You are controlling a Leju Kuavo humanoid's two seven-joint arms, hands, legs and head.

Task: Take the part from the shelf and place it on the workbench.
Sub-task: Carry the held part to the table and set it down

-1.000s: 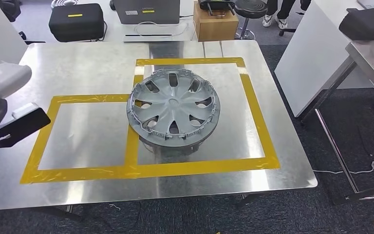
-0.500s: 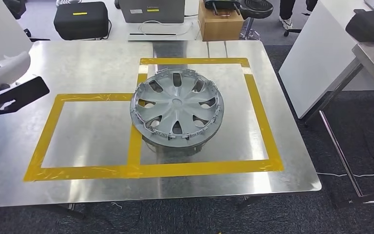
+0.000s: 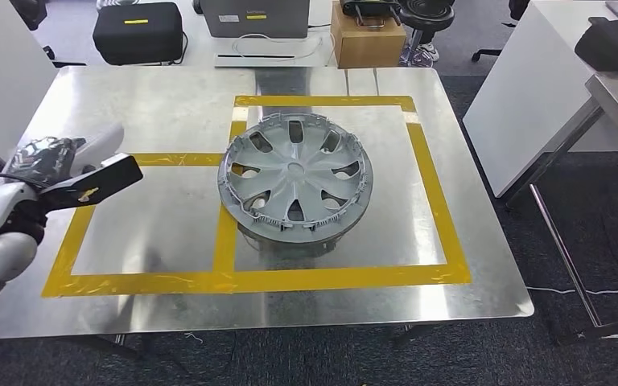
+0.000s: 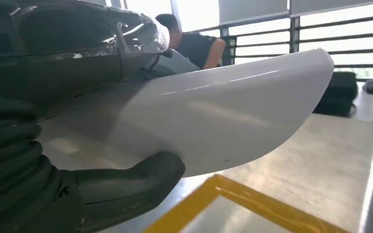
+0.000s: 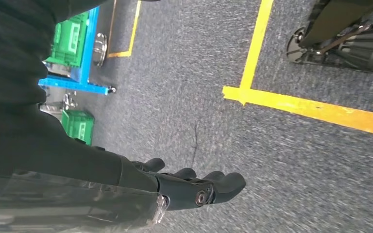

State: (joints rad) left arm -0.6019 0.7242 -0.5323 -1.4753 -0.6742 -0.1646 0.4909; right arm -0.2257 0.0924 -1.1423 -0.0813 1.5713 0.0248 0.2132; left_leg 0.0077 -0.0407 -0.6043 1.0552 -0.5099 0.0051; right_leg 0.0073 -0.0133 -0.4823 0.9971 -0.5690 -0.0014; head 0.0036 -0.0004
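Observation:
My left hand (image 3: 42, 165) grips a long curved part (image 3: 95, 183), black on the face I see from the head and glossy white (image 4: 233, 109) in the left wrist view. My thumb (image 4: 126, 187) presses under the part. The part hangs over the left edge of the left yellow-taped rectangle (image 3: 149, 217) on the steel workbench (image 3: 153, 104), and I cannot tell its height above the surface. My right hand (image 5: 194, 187) hangs over grey carpet with its fingers loosely extended and nothing in it.
A grey wheel cover (image 3: 294, 178) lies on the steel workbench inside the right taped rectangle. Black cases (image 3: 138, 30), a cardboard box (image 3: 366, 36) and a stool stand behind the bench. A white table (image 3: 531, 88) is at the right. A person sits beyond the part (image 4: 194, 41).
My left arm has swung in from the left edge, carrying the part rightward and nearer over the left taped rectangle. The head view has shifted slightly. The wheel cover has stayed put.

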